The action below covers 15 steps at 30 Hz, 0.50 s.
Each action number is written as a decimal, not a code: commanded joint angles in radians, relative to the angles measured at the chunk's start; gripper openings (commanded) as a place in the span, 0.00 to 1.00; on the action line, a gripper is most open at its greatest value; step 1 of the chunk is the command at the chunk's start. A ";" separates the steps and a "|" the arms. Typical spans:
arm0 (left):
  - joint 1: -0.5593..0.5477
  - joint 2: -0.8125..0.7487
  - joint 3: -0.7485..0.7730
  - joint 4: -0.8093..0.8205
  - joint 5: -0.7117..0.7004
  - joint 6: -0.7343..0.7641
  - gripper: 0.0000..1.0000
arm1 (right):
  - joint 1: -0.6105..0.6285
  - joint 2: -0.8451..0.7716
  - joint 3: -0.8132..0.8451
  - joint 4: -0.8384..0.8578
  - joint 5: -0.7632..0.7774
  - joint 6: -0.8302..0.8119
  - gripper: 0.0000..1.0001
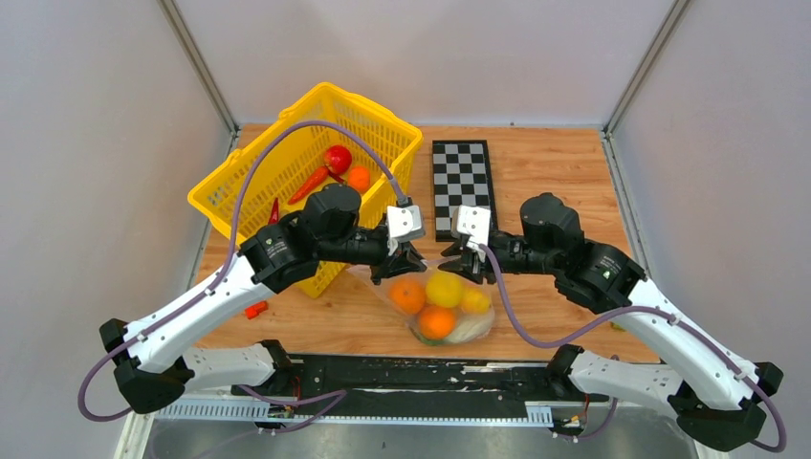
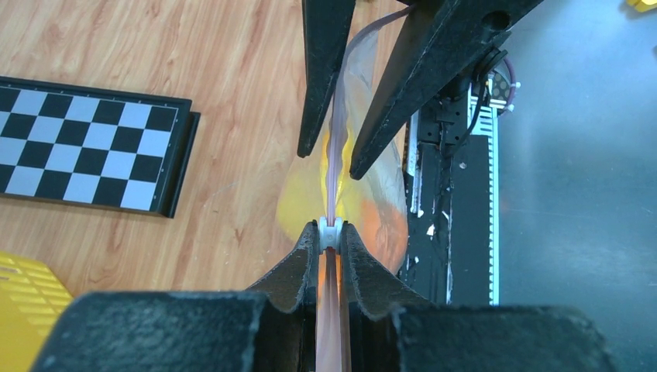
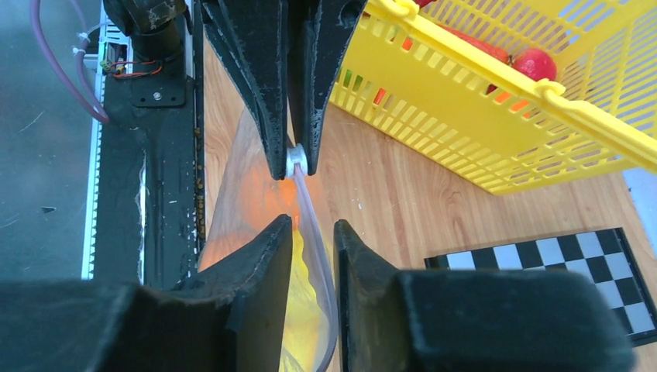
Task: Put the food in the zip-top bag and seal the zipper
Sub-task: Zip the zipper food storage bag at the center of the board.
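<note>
Two black pincers meet tip to tip over the mouth of the zip-top bag [image 1: 380,284], which hangs over the wooden surface [image 1: 555,172] close to its near edge, between the two arms and just in front of the checkerboard [image 1: 462,182]. The left pincer [image 2: 331,230] is pressed together on the zipper [image 2: 334,155], its fingertips clamped either side of a small white slider [image 2: 331,235] that sits on the pinkish strip. The right pincer [image 3: 312,226] stands partly apart, one finger on each side of the same strip, which passes through the gap between them. It pinches nothing, though whether either finger brushes the strip cannot be told. Between the two pincers the zipper runs as a thin, raised, translucent line, and the clear plastic hangs below it in soft wrinkles. The food [image 1: 437,321] sits inside the bag, bunched toward the end nearest the arm bases: two orange rounds, a larger and a smaller yellow piece, and a pale one at the bottom edge, all seen through the plastic. From the wrist views the contents show only as an orange and yellow glow behind the bag wall. Left of the bag, behind the left arm, a yellow basket [image 1: 277,167] holds a red round piece [image 1: 337,158], a small orange one [image 1: 359,178] and a long red-orange one [image 1: 308,185].
</note>
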 commanded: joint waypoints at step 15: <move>0.001 -0.032 0.019 -0.003 -0.063 0.007 0.00 | -0.001 -0.107 -0.052 0.076 0.065 0.026 0.00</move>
